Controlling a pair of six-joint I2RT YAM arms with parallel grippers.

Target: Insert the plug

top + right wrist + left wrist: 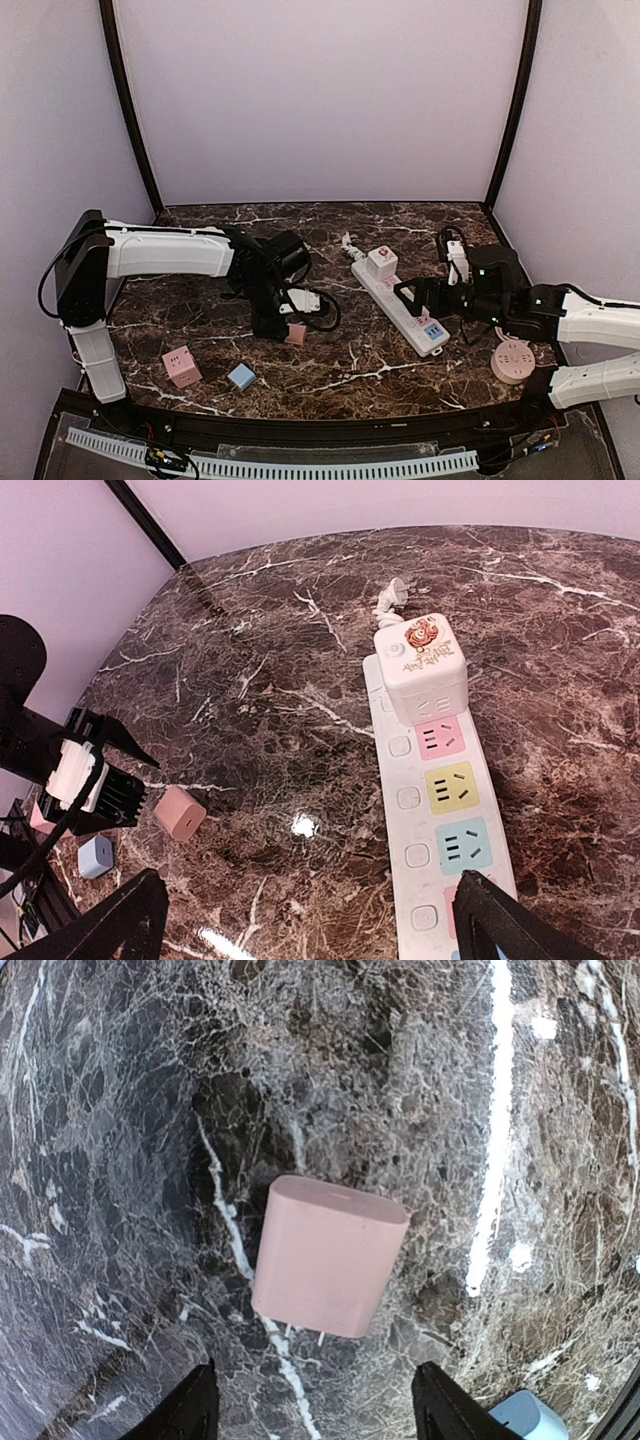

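on the marble table (pixel 200 345), well left of the power strip (pixel 405 800): the pink plug (pixel 330 1255) lies flat, just beyond the tips of the left gripper (pixel 317 1390). its fingers (pixel 195 1410) stand apart with nothing between them. seen from the wrist, the plug sits almost centred on the gap. its slightly longer axis runs away from the gripper, skewed a little off square, so the fingers would close across its narrower width. two thin pins (apparently the prongs) show at the edge nearest the fingertips. the left arm is plainly the nearer one. the right gripper (pixel 310 905), jaws spread wide and holding nothing, hovers over the strip, where a white cube adapter (pixel 425 665) fills the far end. judged next: the left gripper moves forward over the plug's sides before closing.
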